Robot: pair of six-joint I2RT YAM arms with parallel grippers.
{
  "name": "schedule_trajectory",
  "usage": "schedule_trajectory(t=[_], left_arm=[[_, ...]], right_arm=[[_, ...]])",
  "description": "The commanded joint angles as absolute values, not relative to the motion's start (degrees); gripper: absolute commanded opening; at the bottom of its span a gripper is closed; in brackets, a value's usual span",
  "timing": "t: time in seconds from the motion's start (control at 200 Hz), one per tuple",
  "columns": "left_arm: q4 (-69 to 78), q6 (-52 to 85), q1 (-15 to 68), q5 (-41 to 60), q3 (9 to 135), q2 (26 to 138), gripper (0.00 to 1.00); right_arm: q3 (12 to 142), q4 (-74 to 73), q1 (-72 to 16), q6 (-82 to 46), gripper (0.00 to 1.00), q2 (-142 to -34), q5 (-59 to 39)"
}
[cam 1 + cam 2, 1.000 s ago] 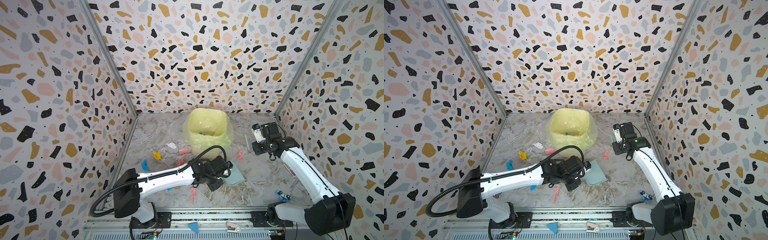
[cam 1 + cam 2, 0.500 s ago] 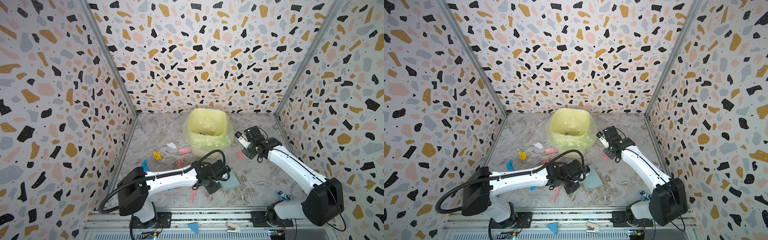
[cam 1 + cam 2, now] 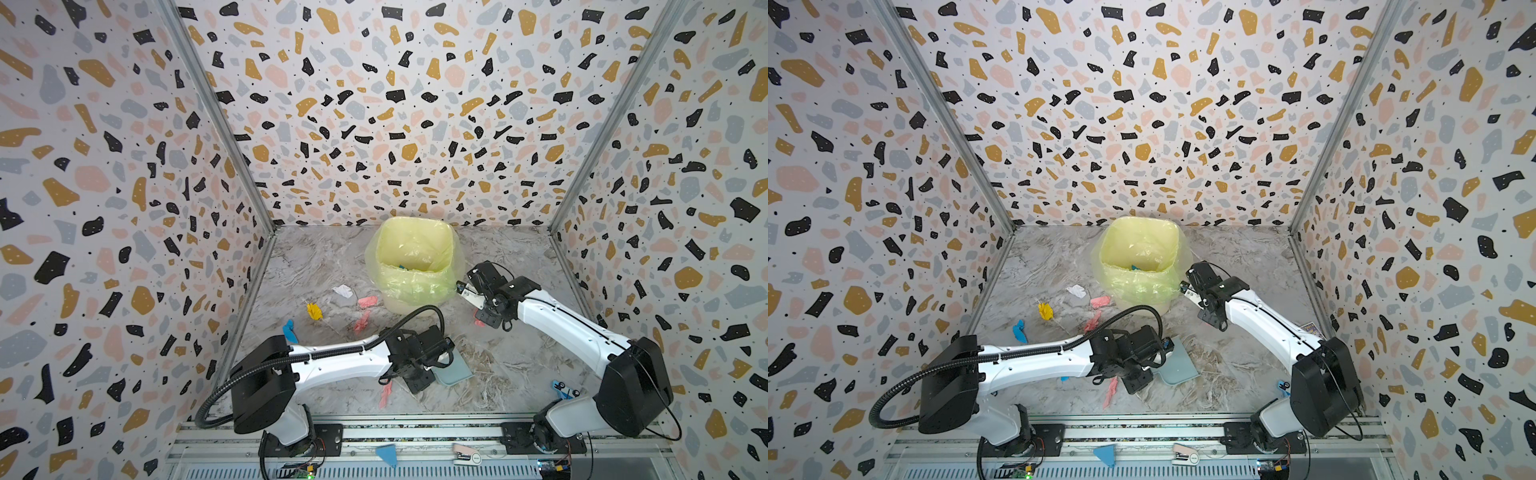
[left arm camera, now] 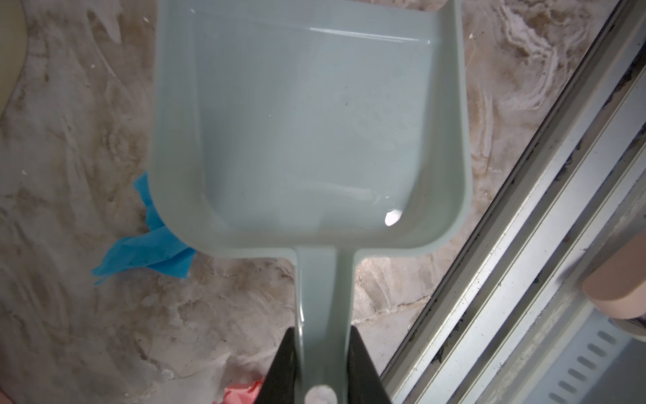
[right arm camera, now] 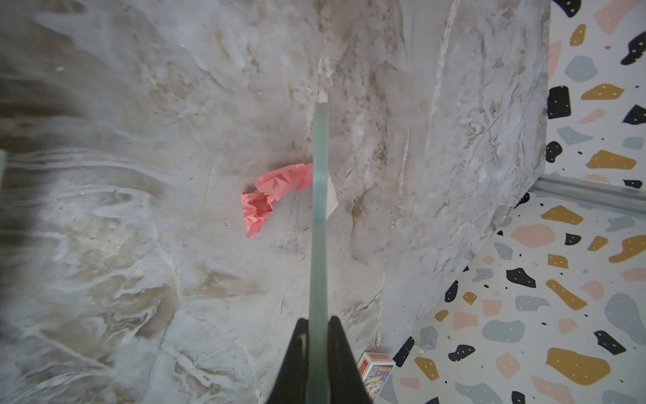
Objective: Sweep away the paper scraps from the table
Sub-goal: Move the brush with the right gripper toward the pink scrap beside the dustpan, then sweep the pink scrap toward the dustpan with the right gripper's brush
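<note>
- Right wrist view: the right gripper (image 5: 318, 325) is clamped on a thin brush (image 5: 320, 157), seen edge-on, its head against a crumpled pink scrap (image 5: 269, 196) on the table (image 5: 140, 280).
- Left wrist view: the left gripper (image 4: 321, 335) grips the handle of an empty dustpan (image 4: 307, 133); a blue scrap (image 4: 143, 252) pokes from under its corner.
- In both top views, more paper scraps (image 3: 368, 301) lie left of the lined bin (image 3: 413, 266).
- Step, I'd judge: brushing the pink scrap toward the dustpan, which sits well apart; next calls for a long stroke or a nearer dustpan.
- The card box (image 5: 375, 370) bears print, too blurred to read.
</note>
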State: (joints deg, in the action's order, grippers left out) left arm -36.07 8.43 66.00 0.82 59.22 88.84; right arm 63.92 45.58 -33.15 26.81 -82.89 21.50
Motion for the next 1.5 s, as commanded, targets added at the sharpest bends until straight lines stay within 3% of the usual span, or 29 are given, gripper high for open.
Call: schedule_trajectory(t=[0.0,0.3,0.661,1.492], left_arm=[[-35.5,9.04,65.58,0.59,58.67,87.34,0.06],[-34.9,8.77,65.39,1.6,59.37,88.37,0.06],[-35.19,8.09,63.47,4.9,64.23,92.08,0.06],[-41.75,9.21,62.01,0.62,72.92,100.7,0.07]], right_arm=[[65.96,53.5,-36.3,23.4,0.0,-80.37,19.23],[72.01,61.18,-41.92,15.46,0.0,-78.26,19.73],[72.31,64.83,-35.13,12.33,0.0,-81.12,17.72],[74.5,67.26,-33.91,11.99,0.0,-84.15,13.85]])
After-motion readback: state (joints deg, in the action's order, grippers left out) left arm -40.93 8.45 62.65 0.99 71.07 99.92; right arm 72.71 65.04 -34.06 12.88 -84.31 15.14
